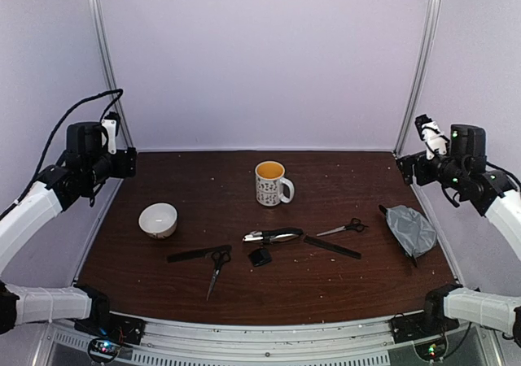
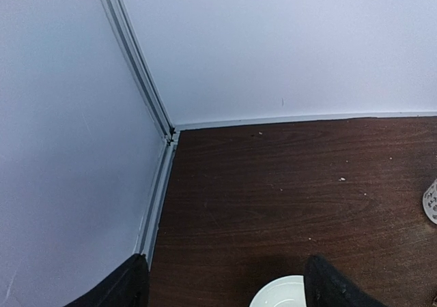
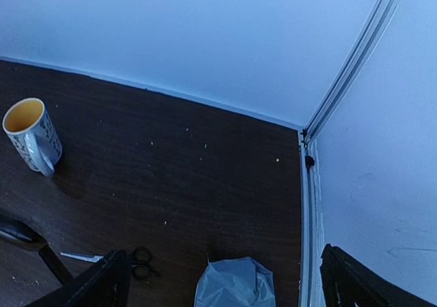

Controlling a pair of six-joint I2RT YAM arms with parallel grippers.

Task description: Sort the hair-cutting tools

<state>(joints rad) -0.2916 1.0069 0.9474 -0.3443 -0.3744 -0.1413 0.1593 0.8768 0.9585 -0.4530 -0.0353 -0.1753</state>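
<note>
From above, the dark wooden surface (image 1: 179,187) carries the hair-cutting tools in a loose band across the middle of the frame. The left comb (image 1: 198,254) lies just beside the lower scissors (image 1: 216,268), whose blades point toward the bottom edge. At centre the silvery-black tool (image 1: 273,236) sits just above the small black block (image 1: 260,257). The right comb (image 1: 332,247) slants down to the right, and the right scissors (image 1: 346,228) lie just above it. A patterned mug (image 1: 270,183) stands upright behind them, a white bowl (image 1: 158,220) rests at left, and a grey pouch (image 1: 411,229) lies at far right. The left arm (image 1: 32,207) and right arm (image 1: 488,191) are raised at the upper sides, well apart from the tools. In the left wrist view the left fingers (image 2: 123,286) stand wide apart at the bottom edge, holding nothing, with the bowl's rim between them. In the right wrist view the right fingers (image 3: 102,280) also stand wide apart and hold nothing. The pouch and the right scissors' handles lie between them, and the mug is at left.
</note>
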